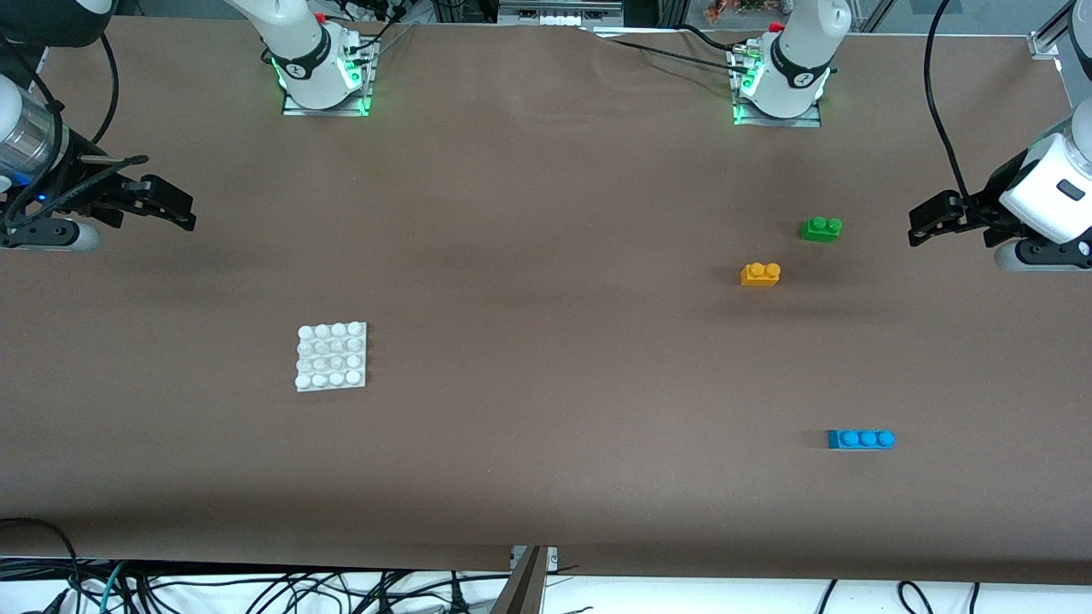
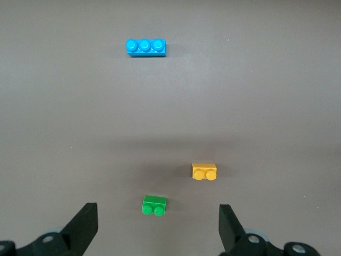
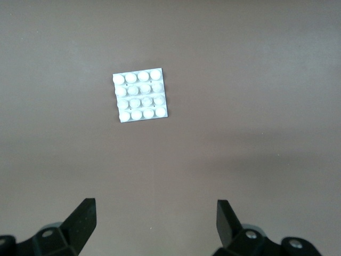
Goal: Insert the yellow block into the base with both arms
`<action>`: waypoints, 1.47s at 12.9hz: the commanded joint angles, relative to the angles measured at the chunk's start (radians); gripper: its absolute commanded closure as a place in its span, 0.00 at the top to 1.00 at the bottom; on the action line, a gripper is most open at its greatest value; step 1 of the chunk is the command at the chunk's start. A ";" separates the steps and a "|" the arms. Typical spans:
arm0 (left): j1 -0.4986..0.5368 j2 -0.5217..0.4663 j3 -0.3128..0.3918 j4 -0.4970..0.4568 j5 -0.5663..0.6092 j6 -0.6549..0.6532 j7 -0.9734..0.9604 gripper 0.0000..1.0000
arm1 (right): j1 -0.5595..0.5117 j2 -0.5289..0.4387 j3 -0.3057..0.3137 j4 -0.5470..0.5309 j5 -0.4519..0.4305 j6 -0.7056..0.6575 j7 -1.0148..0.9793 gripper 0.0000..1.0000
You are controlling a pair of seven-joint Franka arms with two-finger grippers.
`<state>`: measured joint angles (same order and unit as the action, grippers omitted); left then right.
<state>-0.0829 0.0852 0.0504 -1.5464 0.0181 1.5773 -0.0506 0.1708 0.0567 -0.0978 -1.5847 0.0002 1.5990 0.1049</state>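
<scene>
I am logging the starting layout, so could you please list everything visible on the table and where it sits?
small orange-yellow plastic two-stud brick: one, orange-yellow, toward the left arm's end of the table.
small green plastic two-stud brick: one, green, beside the yellow brick, farther from the front camera.
longer blue plastic three-stud brick: one, blue, nearest the front camera of the three bricks.
flat square white plastic studded base plate: one, white, toward the right arm's end.
brown table: one, brown, under everything.
left gripper: black, open, over the table's edge near the green brick, waiting.
right gripper: black, open, over its own end, waiting.
</scene>
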 commanded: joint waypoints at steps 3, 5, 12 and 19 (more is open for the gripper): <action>0.000 0.013 -0.003 0.035 0.009 -0.025 0.017 1.00 | -0.007 0.005 0.003 0.017 -0.011 0.010 -0.102 1.00; 0.000 0.011 -0.003 0.035 0.009 -0.025 0.017 1.00 | -0.005 0.002 0.003 0.017 -0.014 0.009 -0.103 1.00; 0.000 0.011 -0.004 0.035 0.011 -0.025 0.017 1.00 | -0.005 0.109 0.009 0.011 -0.002 0.004 -0.103 1.00; 0.000 0.013 -0.004 0.035 0.011 -0.025 0.017 1.00 | -0.004 0.255 0.009 -0.137 0.092 0.302 -0.096 1.00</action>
<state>-0.0833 0.0857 0.0490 -1.5427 0.0181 1.5773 -0.0505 0.1732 0.3179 -0.0918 -1.6485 0.0655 1.8057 0.0189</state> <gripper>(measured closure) 0.000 0.000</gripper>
